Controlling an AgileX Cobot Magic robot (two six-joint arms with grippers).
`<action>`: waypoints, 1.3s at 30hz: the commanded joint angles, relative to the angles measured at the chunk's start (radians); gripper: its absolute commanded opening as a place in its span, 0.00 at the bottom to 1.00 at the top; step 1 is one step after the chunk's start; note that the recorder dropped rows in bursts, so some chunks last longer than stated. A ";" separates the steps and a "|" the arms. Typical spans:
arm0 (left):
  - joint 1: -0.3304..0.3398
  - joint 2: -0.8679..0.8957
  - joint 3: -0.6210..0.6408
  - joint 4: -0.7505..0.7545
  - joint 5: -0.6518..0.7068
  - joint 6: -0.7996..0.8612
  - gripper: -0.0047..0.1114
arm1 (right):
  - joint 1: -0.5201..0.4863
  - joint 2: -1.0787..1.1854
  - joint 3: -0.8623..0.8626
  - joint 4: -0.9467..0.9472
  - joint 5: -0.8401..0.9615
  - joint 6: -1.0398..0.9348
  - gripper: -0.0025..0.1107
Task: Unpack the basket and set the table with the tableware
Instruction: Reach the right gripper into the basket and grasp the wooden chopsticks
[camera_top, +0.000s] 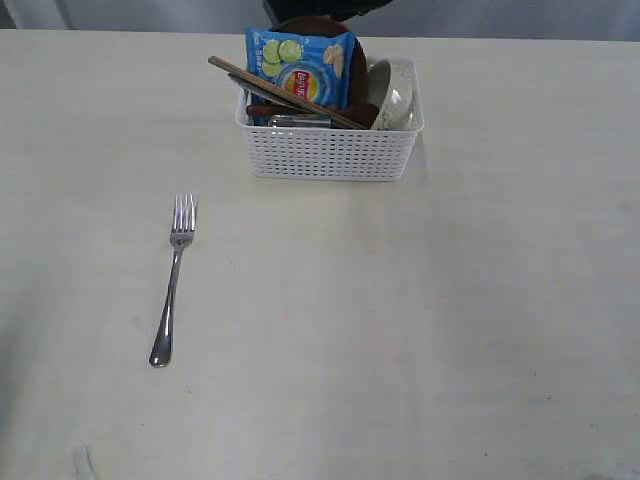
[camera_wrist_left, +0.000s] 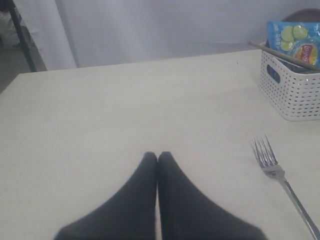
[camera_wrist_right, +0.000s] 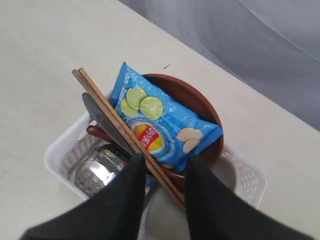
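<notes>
On the cream table (camera_top: 480, 330) the basket (camera_top: 330, 155) is seen at twelve o'clock, nearly full, and one fork (camera_top: 172, 285) is laid out at about eight o'clock. Unpacking is judged to be in hand: the right gripper (camera_wrist_right: 166, 167) is held over the basket with jaws part open above the chopsticks (camera_wrist_right: 107, 107), which are propped across the chip bag (camera_wrist_right: 160, 125), while the left gripper (camera_wrist_left: 158, 156) is pressed together, empty, near the fork. Next, the jaws must be closed on both sticks, which must be lifted clear without the bag being dragged along.
</notes>
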 joint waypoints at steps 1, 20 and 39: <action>-0.005 -0.002 0.002 0.003 -0.001 -0.002 0.04 | -0.037 0.060 0.000 0.100 -0.062 -0.223 0.25; -0.005 -0.002 0.002 0.003 -0.001 -0.002 0.04 | -0.037 0.306 -0.259 0.279 0.100 -0.343 0.51; -0.005 -0.002 0.002 0.003 -0.001 -0.002 0.04 | -0.037 0.592 -0.502 0.347 0.191 -0.494 0.51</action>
